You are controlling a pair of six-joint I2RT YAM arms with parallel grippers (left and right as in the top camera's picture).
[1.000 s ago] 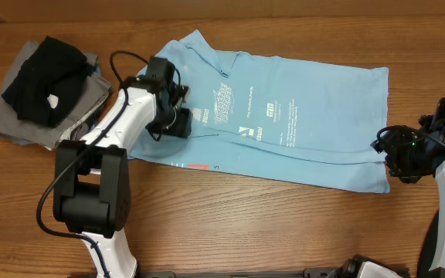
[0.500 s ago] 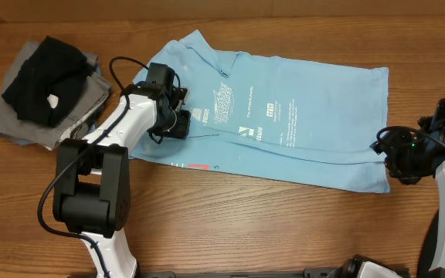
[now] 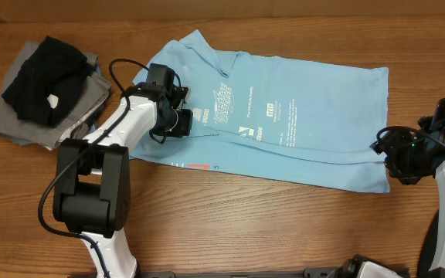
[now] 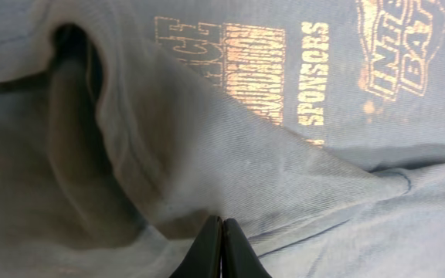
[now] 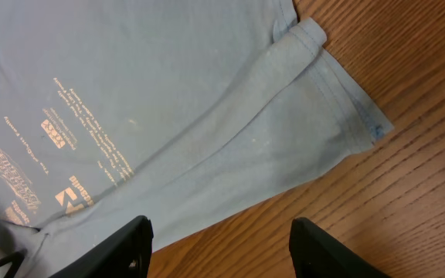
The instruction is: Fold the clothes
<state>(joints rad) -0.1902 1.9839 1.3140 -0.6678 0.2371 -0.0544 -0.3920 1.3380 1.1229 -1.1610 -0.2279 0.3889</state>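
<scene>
Blue shirt (image 3: 300,116) lay flat on the table (image 3: 230,224). Your left claw (image 4: 222,232) just shut tight over a fold of it, empty. Your right claw (image 5: 221,251) hung open, empty.

My left gripper (image 4: 221,232), at the left, is shut and empty over the light blue T-shirt (image 3: 307,116); my right gripper (image 5: 219,228), at the right edge, hangs spread.

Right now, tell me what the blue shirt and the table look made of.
Blue shirt: likely cotton knit, matte; fine ribbed weave and soft creases show. Table: wood or wood-look laminate, smooth; brown grain lines run across it.
</scene>
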